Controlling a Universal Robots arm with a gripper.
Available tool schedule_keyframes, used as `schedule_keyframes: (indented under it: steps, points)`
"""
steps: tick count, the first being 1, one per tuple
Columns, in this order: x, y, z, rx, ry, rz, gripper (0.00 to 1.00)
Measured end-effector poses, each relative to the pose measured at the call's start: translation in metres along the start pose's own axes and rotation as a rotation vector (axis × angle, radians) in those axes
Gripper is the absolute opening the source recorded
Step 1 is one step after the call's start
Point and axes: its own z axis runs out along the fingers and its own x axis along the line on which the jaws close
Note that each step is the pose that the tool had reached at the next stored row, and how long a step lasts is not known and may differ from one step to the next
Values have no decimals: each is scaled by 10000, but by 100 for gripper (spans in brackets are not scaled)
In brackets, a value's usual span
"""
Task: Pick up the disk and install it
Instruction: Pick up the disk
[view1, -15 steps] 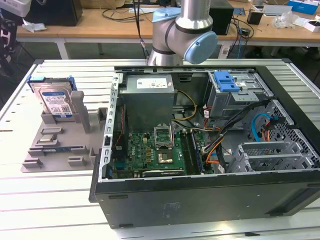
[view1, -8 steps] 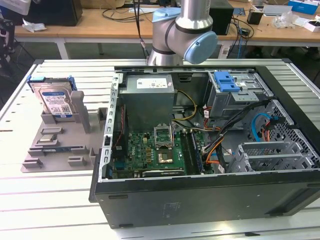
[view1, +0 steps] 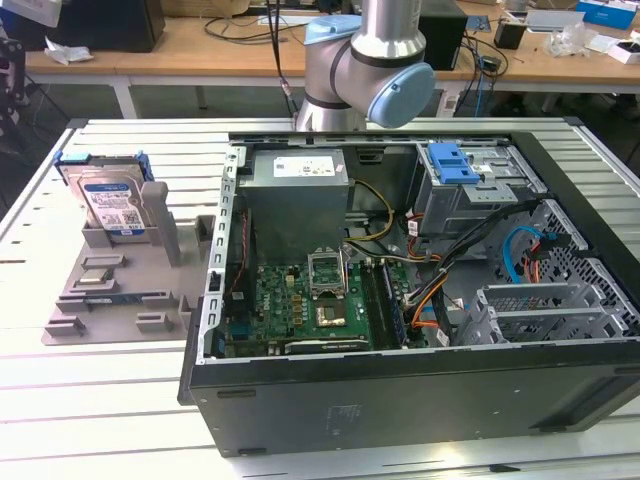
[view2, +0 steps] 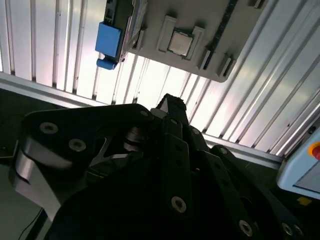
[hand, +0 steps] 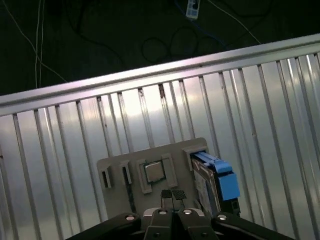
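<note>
At six o'clock in the exterior view, nearest the camera, a black computer case (view1: 400, 400) lies open on the slatted table (view1: 100, 400), with its green motherboard (view1: 310, 300) facing up. Deeper inside the case, a grey power-supply box (view1: 295, 200) sits at twelve o'clock. A metal drive cage (view1: 470, 205) topped by a blue latch (view1: 452, 163) sits toward two o'clock.

At nine o'clock, just beside the case, a grey fixture tray (view1: 120, 300) rests on the table. The disk (view1: 110, 200) stands on edge at the tray's far end, near ten o'clock, with nothing touching it. Behind it all, at twelve o'clock, the robot arm (view1: 370, 70) stands in front of wooden workbenches (view1: 200, 45).

In the first wrist view the gripper (hand: 173, 195) hovers above the tray, apart from the disk (hand: 220, 180). Its fingertips are pressed together with nothing between them. A processor chip (hand: 154, 171) sits in a tray pocket near the disk.
</note>
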Motion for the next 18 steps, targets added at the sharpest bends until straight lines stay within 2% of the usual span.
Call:
schedule_keyframes:
  steps: [13,18]
  points:
    - [0,0,0,-43,83,-1853,11]
    - [0,0,0,-44,84,-1868,11]
